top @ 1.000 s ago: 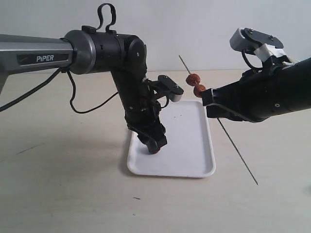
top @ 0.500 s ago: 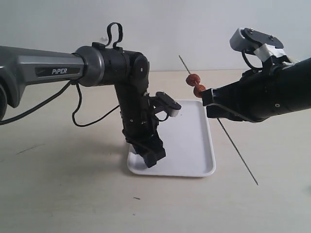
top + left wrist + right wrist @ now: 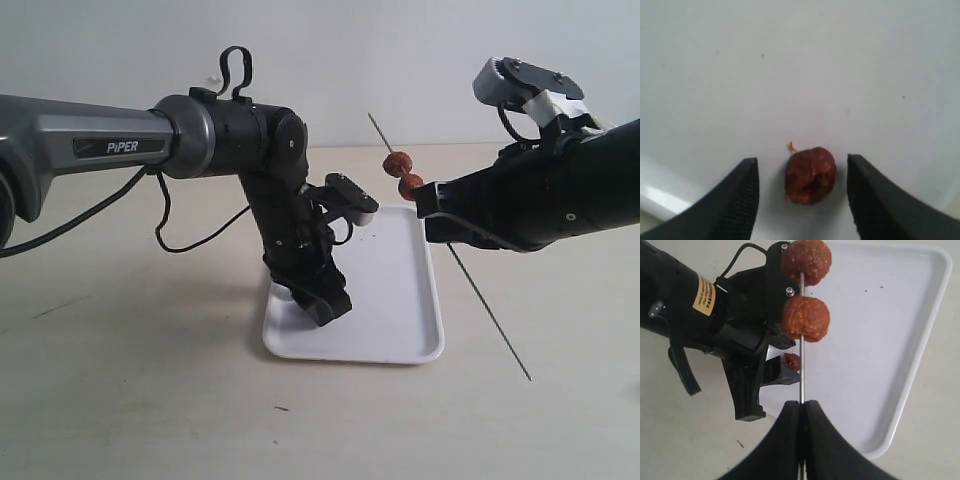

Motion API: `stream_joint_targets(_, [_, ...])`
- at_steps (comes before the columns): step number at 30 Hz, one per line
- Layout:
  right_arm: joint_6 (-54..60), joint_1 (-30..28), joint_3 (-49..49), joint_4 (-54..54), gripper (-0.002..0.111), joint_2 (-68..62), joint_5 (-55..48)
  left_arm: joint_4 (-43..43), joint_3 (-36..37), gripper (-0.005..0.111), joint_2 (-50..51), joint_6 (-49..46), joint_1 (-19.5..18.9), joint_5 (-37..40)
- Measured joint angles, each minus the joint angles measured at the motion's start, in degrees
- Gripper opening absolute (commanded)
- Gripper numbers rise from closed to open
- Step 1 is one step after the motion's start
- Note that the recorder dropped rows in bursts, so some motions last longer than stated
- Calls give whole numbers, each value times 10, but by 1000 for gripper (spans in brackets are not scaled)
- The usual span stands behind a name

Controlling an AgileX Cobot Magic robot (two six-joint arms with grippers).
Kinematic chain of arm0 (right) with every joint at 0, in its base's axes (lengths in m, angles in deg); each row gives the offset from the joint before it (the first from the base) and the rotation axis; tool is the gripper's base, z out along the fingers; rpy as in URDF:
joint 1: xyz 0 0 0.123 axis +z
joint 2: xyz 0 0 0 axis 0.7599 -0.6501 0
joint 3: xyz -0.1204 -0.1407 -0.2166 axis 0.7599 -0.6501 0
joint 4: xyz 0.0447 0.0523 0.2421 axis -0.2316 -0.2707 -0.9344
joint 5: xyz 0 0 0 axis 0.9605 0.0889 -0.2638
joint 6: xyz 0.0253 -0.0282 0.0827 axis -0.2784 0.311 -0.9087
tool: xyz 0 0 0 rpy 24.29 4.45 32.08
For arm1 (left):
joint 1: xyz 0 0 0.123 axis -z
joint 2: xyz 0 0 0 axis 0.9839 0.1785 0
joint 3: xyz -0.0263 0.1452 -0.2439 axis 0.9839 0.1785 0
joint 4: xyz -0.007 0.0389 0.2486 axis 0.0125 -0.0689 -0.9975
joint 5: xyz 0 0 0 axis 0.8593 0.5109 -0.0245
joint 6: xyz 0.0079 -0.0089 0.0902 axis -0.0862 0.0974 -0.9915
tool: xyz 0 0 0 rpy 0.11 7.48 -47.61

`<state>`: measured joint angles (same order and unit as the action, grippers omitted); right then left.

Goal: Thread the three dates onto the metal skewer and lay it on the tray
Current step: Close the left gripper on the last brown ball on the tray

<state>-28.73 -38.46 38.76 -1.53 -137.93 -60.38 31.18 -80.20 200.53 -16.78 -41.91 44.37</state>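
Spread jaws at the left gripper [image 3: 801, 165], flanking the last date [image 3: 810, 175] untouched on the tray [image 3: 400, 352], lower centre of the exterior view; shut jaws at the right gripper [image 3: 801, 407], pinching the skewer [image 3: 801, 375], two dates [image 3: 805, 317] threaded; probably light, soft, apt to roll; best squeezed gently across the middle.

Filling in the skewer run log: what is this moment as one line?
stage: pre-grasp | left gripper: open, straddling third date on tray | right gripper: shut on metal skewer | threaded dates: two
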Motion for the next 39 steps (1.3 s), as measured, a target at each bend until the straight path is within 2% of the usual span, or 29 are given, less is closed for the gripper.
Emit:
stream_joint_targets(13, [0,0,0,0,0,0,1,9,0,52,0,13,0,-11])
stream_joint_targets(22, [0,0,0,0,0,0,1,13,0,52,0,30,0,10])
stream_joint_targets(28, [0,0,0,0,0,0,1,13,0,35,0,33,0,10])
stream_joint_targets(39, [0,0,0,0,0,0,1,13,0,34,0,37,0,5])
